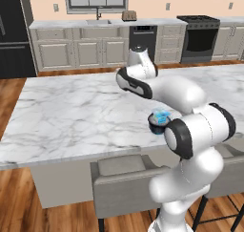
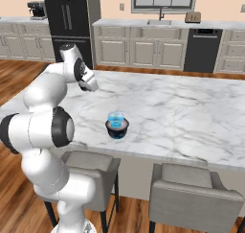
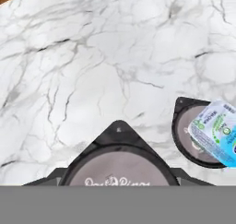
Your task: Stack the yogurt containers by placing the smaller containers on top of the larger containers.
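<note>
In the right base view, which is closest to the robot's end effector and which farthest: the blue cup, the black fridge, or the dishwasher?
From the end effector, over the counter's left part:
1. Blue cup, just beside it on the counter, sitting on the dark tub.
2. Black fridge, against the back wall, behind it.
3. Dishwasher, back wall, far right.

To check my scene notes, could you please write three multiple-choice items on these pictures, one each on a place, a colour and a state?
1. Where does the dark tub stand?
A by the sink
B on the counter, near the edge by the stools
C on the floor

2. What colour is the tub's top?
A red
B pale grey
C green

3. How is the blue cup?
A resting on the tub
B lying on the counter
C on a stool

Key:
1. B, it sits by the near edge.
2. B, the hand view shows grey.
3. A, both base views show it stacked.
</note>
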{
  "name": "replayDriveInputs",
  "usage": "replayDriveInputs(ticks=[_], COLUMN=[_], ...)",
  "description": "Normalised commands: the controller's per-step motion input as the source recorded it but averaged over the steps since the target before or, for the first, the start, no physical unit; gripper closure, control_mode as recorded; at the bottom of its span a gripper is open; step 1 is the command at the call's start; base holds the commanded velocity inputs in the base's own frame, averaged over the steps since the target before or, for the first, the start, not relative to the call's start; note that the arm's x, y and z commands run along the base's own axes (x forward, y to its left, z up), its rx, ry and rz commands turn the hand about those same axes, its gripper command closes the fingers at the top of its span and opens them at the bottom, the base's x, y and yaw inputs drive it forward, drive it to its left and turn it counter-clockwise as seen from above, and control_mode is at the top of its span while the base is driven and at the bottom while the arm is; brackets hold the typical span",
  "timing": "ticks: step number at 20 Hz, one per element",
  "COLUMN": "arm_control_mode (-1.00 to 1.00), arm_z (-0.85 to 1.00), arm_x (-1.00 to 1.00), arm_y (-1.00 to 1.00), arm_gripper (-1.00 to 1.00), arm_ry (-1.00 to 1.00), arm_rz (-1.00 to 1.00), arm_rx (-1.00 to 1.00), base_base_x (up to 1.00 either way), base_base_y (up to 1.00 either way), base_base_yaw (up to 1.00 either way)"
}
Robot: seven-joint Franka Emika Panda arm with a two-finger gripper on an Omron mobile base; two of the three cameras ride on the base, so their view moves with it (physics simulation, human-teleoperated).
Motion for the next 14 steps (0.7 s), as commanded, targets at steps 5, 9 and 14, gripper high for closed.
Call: replayDriveInputs(ticks=[5,9,14], arm_control_mode=[-1.0,-1.0,-1.0], arm_z=[0.44,0.2,0.04], arm_x=[-0.66,-0.78,-0.78], arm_y=[-0.6,-0.7,-0.49], arm_gripper=[1.0,1.0,1.0], arm_ry=[0.0,0.0,0.0], arm_rz=[0.01,0.05,0.09], arm_rx=[0.02,0.04,0.0], base_base_x=[0.0,0.0,0.0], base_base_y=[0.0,0.0,0.0], base_base_yaw=[0.0,0.0,0.0])
